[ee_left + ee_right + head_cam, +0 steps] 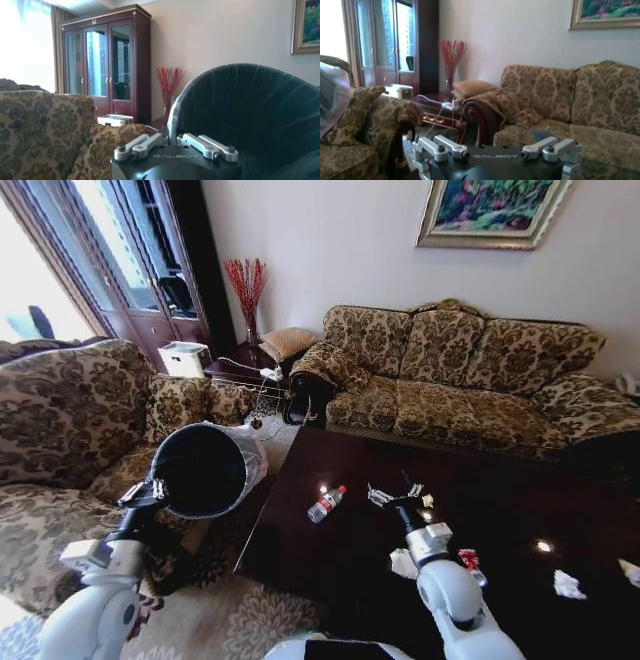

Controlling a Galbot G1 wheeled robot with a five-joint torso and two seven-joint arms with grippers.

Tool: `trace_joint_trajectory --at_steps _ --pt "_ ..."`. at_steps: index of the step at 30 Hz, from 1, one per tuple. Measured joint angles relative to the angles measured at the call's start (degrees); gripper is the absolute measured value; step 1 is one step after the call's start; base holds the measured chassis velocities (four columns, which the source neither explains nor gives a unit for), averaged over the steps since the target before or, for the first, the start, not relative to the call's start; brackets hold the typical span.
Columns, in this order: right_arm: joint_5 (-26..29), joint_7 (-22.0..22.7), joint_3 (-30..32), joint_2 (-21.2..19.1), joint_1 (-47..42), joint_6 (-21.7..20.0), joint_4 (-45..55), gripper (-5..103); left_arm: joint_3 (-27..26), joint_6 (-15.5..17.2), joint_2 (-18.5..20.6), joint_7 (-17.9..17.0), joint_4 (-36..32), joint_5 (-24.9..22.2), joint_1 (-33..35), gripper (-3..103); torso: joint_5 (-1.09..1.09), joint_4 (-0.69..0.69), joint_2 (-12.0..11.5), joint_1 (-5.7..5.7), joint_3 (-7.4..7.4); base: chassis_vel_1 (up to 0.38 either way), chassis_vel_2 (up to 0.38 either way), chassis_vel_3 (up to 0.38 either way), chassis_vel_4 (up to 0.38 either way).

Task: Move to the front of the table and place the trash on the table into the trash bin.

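The dark glossy table (pixel 330 580) lies in front of me. On it are a small clear bottle with a red label (pixel 326 503), a white tissue (pixel 403 563) beside my right arm, a crushed red-and-silver can (pixel 468 560), a yellowish scrap (pixel 427 501) and more tissues (pixel 568 584) at the right. My right gripper (pixel 395 498) (pixel 497 148) hovers open over the table, right of the bottle and next to the scrap. My left gripper (pixel 148 491) (pixel 172 144) is shut on the rim of the black trash bin (pixel 205 470) (pixel 250 112), held tilted off the table's left edge.
A patterned armchair (pixel 60 420) stands at the left and a long sofa (pixel 470 370) behind the table. A cluttered side table (pixel 245 370) with a red-twig vase (pixel 247 295) sits in the far corner beside a tall cabinet (pixel 107 63). Patterned carpet (pixel 220 610) runs along the table's left side.
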Motion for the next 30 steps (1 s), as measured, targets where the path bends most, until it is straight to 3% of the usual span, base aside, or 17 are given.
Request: trace_joint_trajectory --at_steps 9,11,13,14,16,17,22,27,30 --pt "3.85 3.04 -11.61 1.78 11.74 1.67 -14.70 100 -2.28 -1.65 -1.72 -1.12 0.79 0.70 0.83 3 -0.02 0.01 0.02 -0.09 -0.03 -0.006 0.008 0.005 -0.009" --pt "4.36 5.48 -14.93 3.31 15.39 2.33 -19.58 100 -2.39 -1.79 -2.01 -1.54 0.45 0.74 0.98 3 0.00 0.01 0.02 -0.10 -0.03 0.000 0.000 0.000 0.000" --pt "4.66 11.27 -19.59 6.76 20.72 3.07 -27.88 100 -2.42 -2.02 -2.31 -2.12 -0.06 0.84 1.20 3 0.01 0.03 0.02 -0.08 -0.02 0.000 0.000 0.000 0.000" --pt "4.66 11.27 -19.59 6.76 20.72 3.07 -27.88 100 -2.42 -2.02 -2.31 -2.12 -0.06 0.84 1.20 3 0.01 0.03 0.02 -0.08 -0.02 0.000 0.000 0.000 0.000" --pt "4.50 17.74 -22.82 11.60 24.65 3.18 -36.76 100 -2.48 -2.04 -2.53 -2.60 -0.52 1.14 1.38 3 0.00 0.02 0.01 -0.02 0.00 0.000 0.000 0.000 0.000" --pt "4.50 17.74 -22.82 11.60 24.65 3.18 -36.76 100 -2.48 -2.04 -2.53 -2.60 -0.52 1.14 1.38 3 0.00 0.02 0.01 -0.02 0.00 0.000 0.000 0.000 0.000" --pt "7.22 26.70 -25.86 18.01 28.56 3.18 -47.04 100 -2.53 -2.04 -2.76 -3.11 -1.12 1.68 1.50 3 0.00 0.02 0.01 -0.03 -0.01 0.000 0.000 0.000 0.000" --pt "9.12 33.22 -26.16 18.91 29.14 2.39 -51.30 100 -2.51 -2.01 -2.94 -3.36 -1.22 2.04 1.53 3 -0.02 0.01 0.01 -0.06 -0.01 0.000 0.000 0.000 0.000" --pt "10.11 34.94 -26.15 18.90 28.52 1.50 -50.17 100 -2.55 -2.01 -2.96 -3.36 -1.22 2.05 1.53 3 0.01 0.00 0.01 -0.05 -0.01 0.000 0.000 0.000 0.000"
